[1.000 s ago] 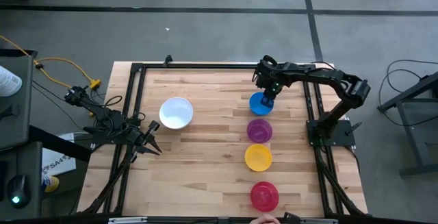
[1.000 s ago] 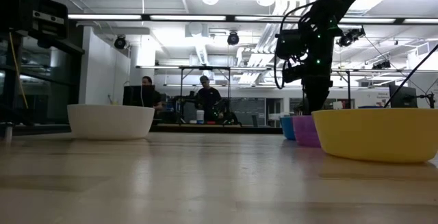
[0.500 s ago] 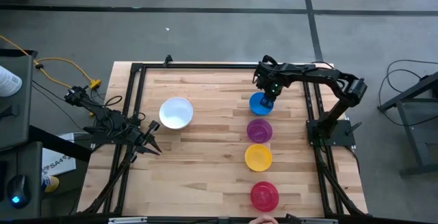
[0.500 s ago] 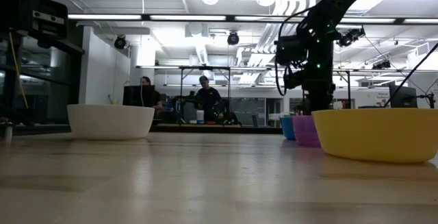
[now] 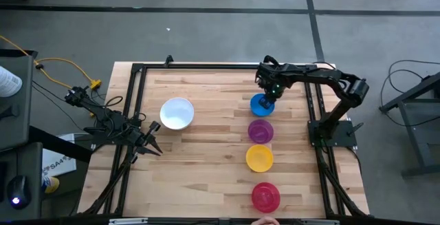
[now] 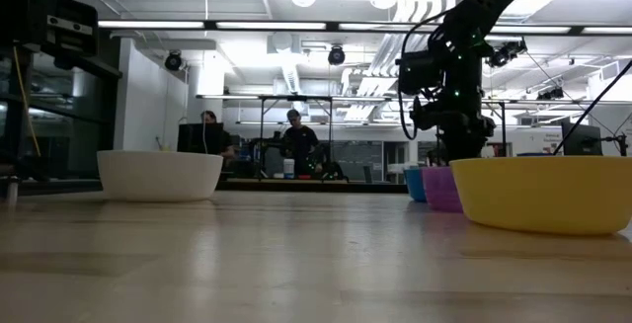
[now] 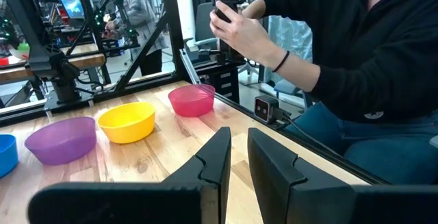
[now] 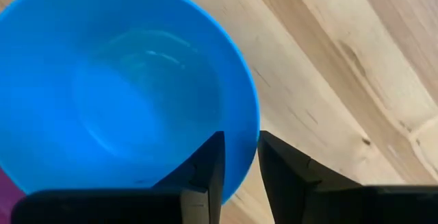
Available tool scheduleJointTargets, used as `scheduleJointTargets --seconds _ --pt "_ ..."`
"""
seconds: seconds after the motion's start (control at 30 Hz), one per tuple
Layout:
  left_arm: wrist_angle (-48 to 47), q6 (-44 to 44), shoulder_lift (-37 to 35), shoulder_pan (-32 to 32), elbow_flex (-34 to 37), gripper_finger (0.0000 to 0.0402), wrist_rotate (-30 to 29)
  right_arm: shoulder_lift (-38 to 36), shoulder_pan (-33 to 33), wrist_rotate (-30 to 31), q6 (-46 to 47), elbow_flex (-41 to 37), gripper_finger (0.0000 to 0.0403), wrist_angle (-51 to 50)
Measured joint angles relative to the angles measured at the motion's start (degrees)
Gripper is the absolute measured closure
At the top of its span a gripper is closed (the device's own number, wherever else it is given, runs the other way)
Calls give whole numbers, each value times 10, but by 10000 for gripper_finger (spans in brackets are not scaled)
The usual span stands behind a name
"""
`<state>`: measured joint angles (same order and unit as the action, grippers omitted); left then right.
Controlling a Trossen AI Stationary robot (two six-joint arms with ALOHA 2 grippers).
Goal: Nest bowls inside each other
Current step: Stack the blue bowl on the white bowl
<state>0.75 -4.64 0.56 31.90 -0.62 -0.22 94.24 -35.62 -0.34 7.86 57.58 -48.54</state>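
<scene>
Four bowls sit upright in a row down the table's right side: blue (image 5: 259, 105) farthest, then purple (image 5: 260, 131), yellow (image 5: 259, 157) and red-pink (image 5: 265, 196). The white bowl (image 5: 177, 113) stands alone at the left-centre. My right gripper (image 8: 240, 140) points down over the blue bowl's right rim, narrowly open. One finger stands over the bowl's inside and the other outside it. My left gripper (image 7: 238, 140) waits level at the table's left edge (image 5: 155, 146), its fingers slightly apart around nothing. My right gripper comes from above at the blue bowl's right rim (image 8: 250, 118), which runs into the gap between the two fingers. I cannot tell whether either finger touches the rim. The bowl rests flat on the table.
A black frame rail (image 5: 220, 65) runs round the tabletop. A person (image 7: 342, 53) sits just beyond the rail past the red-pink bowl, holding up a dark device. Bare wood (image 5: 220, 129) lies between the white bowl and the row.
My right gripper has rolled about its downward axis while staying over the blue bowl's rim. The bowl has not moved.
</scene>
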Motion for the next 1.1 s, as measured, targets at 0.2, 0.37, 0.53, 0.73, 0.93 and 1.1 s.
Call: scheduleJointTargets --seconds 0.2,0.37,0.53,0.73,0.93,1.1 --pt "0 0 0 0 0 352 0 0 4 -1 16 0 322 -20" --pt "0 0 0 0 0 352 0 0 4 -14 16 0 322 -20" --pt "0 0 0 0 0 352 0 0 5 -14 16 0 323 -18" --pt "0 0 0 0 0 352 0 0 5 -11 16 0 336 -9" --pt "0 0 0 0 0 352 0 0 5 -11 15 0 358 -8" --pt "0 0 0 0 0 352 0 0 5 -6 14 0 377 -8"
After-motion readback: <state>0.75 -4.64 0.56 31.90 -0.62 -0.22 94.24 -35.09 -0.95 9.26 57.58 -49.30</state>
